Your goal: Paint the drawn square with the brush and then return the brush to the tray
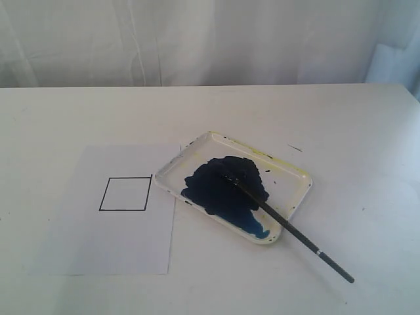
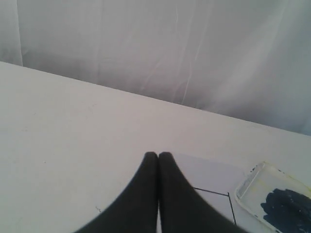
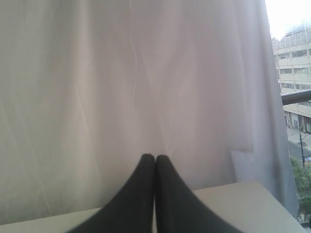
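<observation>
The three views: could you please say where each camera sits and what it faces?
Exterior view: above the table, looking down on drawn square, tray, brush; no arm shows.
Left wrist view: low over the table, facing the curtain; shut left gripper shows.
Right wrist view: facing curtain and window; shut right gripper shows.
Exterior and left wrist share drawn square and tray.

The table (image 1: 354, 118) is plain white, and the curtain (image 1: 197, 39) across the top of the frame is pale grey-white. At lower left, the paper sheet (image 1: 105, 243) is white with a faint bluish cast. The drawn square (image 1: 125, 194) on it is a thin black outline, blank white inside. The tray (image 1: 283, 180) is white, with yellow stains and dark specks on its rim and a dark blue paint blotch (image 1: 223, 184) inside. The brush (image 1: 289, 226) is black with a small silver band. The left gripper (image 2: 158, 156) and the right gripper (image 3: 155, 158) are black.
</observation>
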Robot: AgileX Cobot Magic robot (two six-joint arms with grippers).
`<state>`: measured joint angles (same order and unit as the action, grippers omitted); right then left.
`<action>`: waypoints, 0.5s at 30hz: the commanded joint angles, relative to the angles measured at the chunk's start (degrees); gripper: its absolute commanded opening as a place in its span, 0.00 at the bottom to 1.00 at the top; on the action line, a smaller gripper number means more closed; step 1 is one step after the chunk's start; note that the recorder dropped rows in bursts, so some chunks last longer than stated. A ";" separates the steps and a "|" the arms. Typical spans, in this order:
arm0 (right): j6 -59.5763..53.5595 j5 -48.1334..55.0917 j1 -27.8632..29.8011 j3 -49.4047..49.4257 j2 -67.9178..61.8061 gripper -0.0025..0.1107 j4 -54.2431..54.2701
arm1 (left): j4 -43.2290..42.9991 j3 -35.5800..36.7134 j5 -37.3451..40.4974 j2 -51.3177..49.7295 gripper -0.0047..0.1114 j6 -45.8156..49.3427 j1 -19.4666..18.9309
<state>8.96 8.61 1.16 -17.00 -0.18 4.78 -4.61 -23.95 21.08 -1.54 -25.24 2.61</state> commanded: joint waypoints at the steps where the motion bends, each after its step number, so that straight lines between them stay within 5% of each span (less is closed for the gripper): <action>1: -0.60 6.45 -0.09 -7.70 -0.94 0.02 -0.10 | -0.11 -8.39 9.69 -6.80 0.04 4.89 0.26; 6: -4.72 16.16 -0.09 -18.23 -10.64 0.02 -0.10 | -0.11 -19.05 17.74 -22.98 0.04 11.67 0.26; 15: -4.84 16.94 -0.09 -28.11 -29.74 0.02 0.37 | -0.11 -35.53 26.15 -48.81 0.04 15.15 0.26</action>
<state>4.83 26.13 1.16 -43.76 -26.47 5.25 -4.72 -57.10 44.62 -46.42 -11.21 2.61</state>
